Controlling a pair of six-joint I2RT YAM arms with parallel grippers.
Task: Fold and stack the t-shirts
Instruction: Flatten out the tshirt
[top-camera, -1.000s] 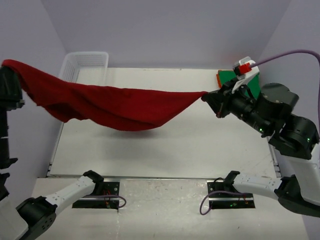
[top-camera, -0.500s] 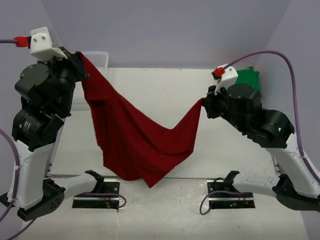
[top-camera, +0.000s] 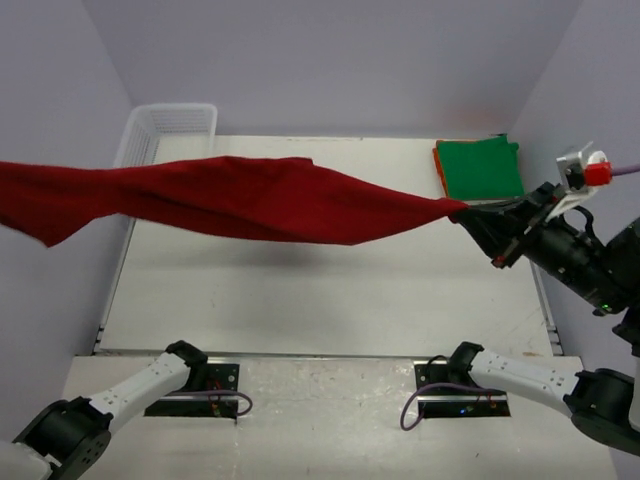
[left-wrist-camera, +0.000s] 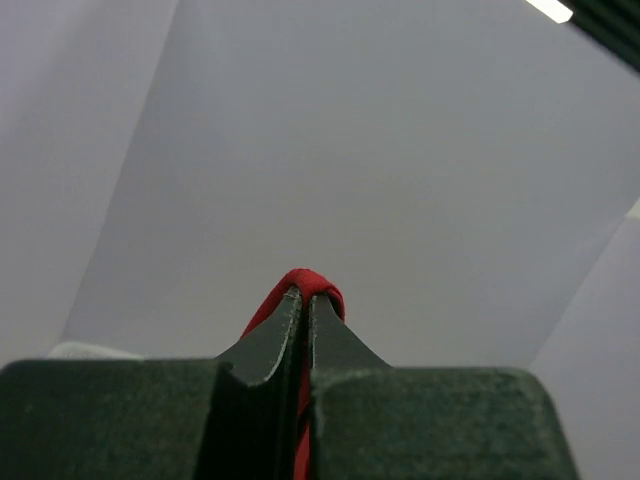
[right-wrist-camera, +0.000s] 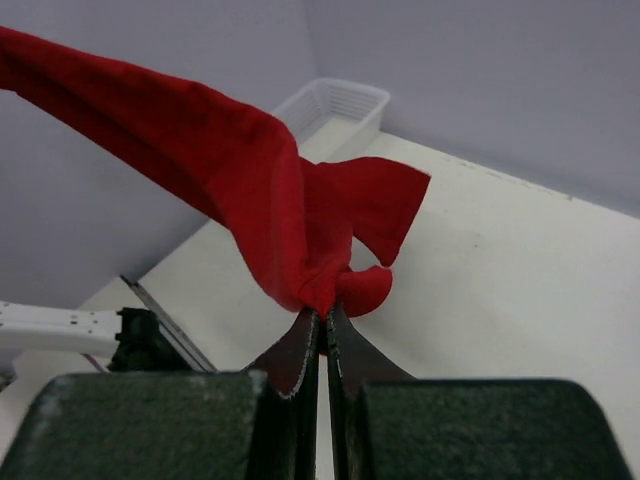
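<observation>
Red t-shirt (top-camera: 250, 200), one, folded t-shirts (top-camera: 482, 170), two

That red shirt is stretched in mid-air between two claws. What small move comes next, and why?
Probably lower both together onto the table: the dark red t-shirt hangs spread above it, pinched by the left claw and right claw.

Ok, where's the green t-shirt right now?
In the top view, the green t-shirt lies folded at the far right corner of the table, on the orange t-shirt.
</observation>
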